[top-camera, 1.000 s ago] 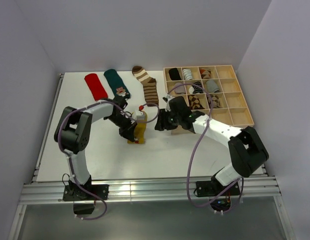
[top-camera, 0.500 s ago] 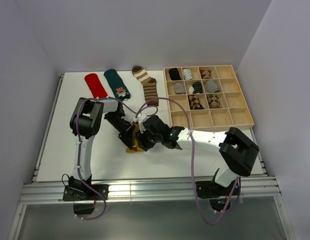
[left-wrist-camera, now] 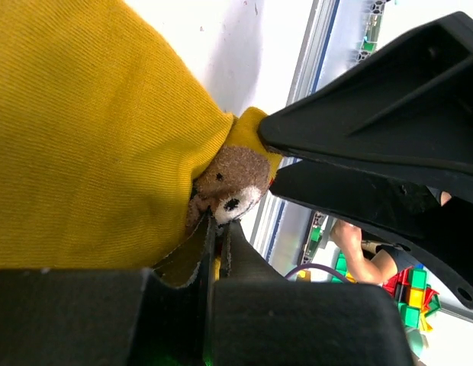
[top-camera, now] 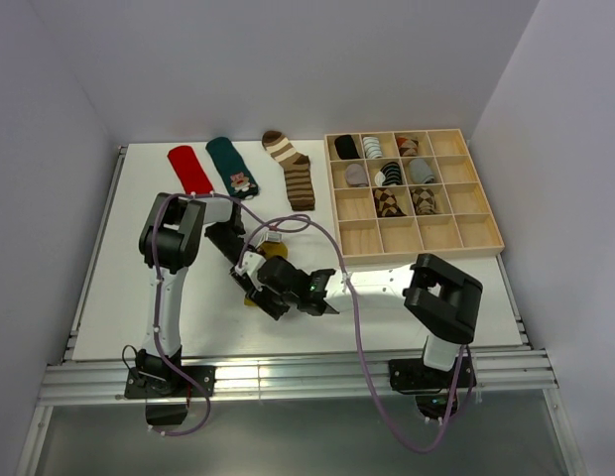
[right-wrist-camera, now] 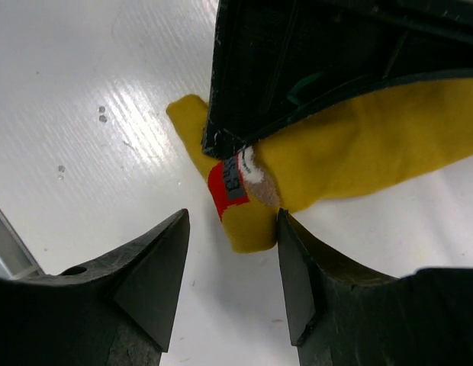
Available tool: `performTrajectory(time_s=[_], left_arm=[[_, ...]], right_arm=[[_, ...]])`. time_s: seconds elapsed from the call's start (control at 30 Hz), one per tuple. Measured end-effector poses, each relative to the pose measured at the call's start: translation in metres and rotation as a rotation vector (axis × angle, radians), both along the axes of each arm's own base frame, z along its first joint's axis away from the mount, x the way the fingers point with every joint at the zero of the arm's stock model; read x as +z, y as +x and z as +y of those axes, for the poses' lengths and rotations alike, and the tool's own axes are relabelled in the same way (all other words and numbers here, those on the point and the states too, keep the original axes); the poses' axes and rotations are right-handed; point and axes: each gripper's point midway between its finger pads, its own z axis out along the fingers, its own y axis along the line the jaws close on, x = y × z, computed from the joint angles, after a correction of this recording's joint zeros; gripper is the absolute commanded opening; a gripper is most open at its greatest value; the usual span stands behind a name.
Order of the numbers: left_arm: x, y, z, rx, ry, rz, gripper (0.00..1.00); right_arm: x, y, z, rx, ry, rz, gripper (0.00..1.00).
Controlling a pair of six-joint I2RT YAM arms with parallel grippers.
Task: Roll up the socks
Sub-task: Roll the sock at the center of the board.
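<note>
The mustard yellow sock [left-wrist-camera: 84,137] lies on the white table, with my left gripper [left-wrist-camera: 219,229] shut on its edge beside a small bear patch. In the top view that sock [top-camera: 251,297] is mostly hidden under both grippers. My right gripper [right-wrist-camera: 233,229] is open, and the sock's end [right-wrist-camera: 252,221] with its red label reaches between the fingers and brushes the right one. In the top view the left gripper [top-camera: 244,266] and the right gripper [top-camera: 269,294] meet at mid-table. The red sock [top-camera: 190,171], teal sock [top-camera: 232,166] and striped sock [top-camera: 293,169] lie flat at the back.
A wooden compartment tray [top-camera: 481,233] stands at the back right with rolled socks in several cells. The right arm stretches low across the table's front from its base. The metal rail runs along the near edge.
The right arm has swung from beside the tray leftward and nearer, bringing its open gripper to the yellow sock's end. The left gripper has stayed shut on the sock, shifting slightly nearer.
</note>
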Motion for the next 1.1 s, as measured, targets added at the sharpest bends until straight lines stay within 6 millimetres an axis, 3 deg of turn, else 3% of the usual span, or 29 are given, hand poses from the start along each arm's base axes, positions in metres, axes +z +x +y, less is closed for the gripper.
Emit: performTrajectory(time_s=[0.23,0.4,0.63,0.73,0.93,1.1], left_arm=[[0.0,0.001,0.0,-0.001,0.006,0.009,0.0],[-0.001,0.0,0.001,-0.001,0.012,0.02,0.03],[0.0,0.001,0.003,0.007,0.014,0.021,0.24],[0.002,0.005,0.004,0.02,0.008,0.009,0.24],[0.019,0.034,0.004,0.064,-0.041,-0.18,0.23],[0.05,0.073,0.008,0.184,-0.067,-0.386,0.19]], right_arm=[[-0.006,0.004,0.014,0.02,-0.031,-0.04,0.56],[-0.026,0.007,0.012,0.02,-0.085,-0.047,0.38],[-0.025,0.01,0.013,0.018,-0.074,-0.032,0.15],[-0.025,0.011,0.014,0.028,-0.042,0.025,0.1],[-0.022,0.024,0.007,0.023,0.059,0.212,0.09],[-0.022,0.037,0.002,0.032,0.141,0.386,0.09]])
